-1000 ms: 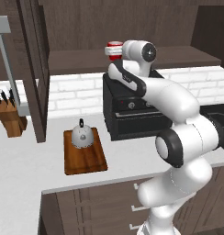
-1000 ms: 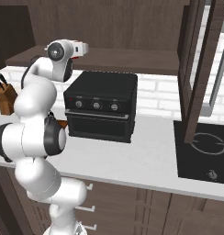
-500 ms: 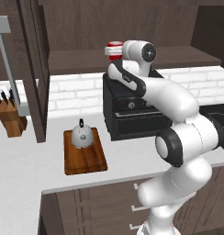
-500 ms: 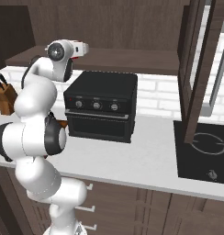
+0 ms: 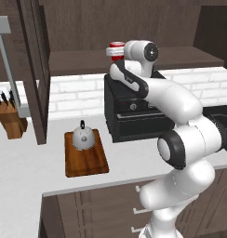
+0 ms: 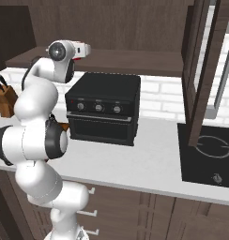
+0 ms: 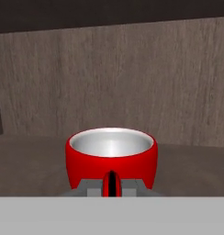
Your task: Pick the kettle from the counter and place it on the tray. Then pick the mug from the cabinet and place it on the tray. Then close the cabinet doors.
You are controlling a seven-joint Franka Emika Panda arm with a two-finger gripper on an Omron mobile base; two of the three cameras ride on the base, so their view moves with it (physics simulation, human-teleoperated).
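Note:
The red mug [image 7: 111, 156] stands on the cabinet's bare shelf [image 5: 78, 62], with its handle turned toward my hand. My gripper [image 5: 121, 55] is up at the shelf and shut on the mug [image 5: 116, 50], its grey fingers [image 7: 88, 187] pressed on either side of the handle. From the right base view, only a bit of the mug's red shows past the hand. Down on the counter [image 5: 22, 162], the silver kettle [image 5: 83, 138] sits upright on the reddish-brown tray [image 5: 86, 160]. Both cabinet doors [image 5: 34, 69] [image 6: 203, 75] stand open.
A black oven [image 5: 134, 111] sits on the counter right under the arm. A knife block [image 5: 10, 121] stands at the far left. A black cooktop [image 6: 208, 159] lies at the right. Dark drawers [image 6: 116, 211] run below the counter's front edge.
The fingers have come together on the mug's handle. The arm and mug stay where they were on the shelf.

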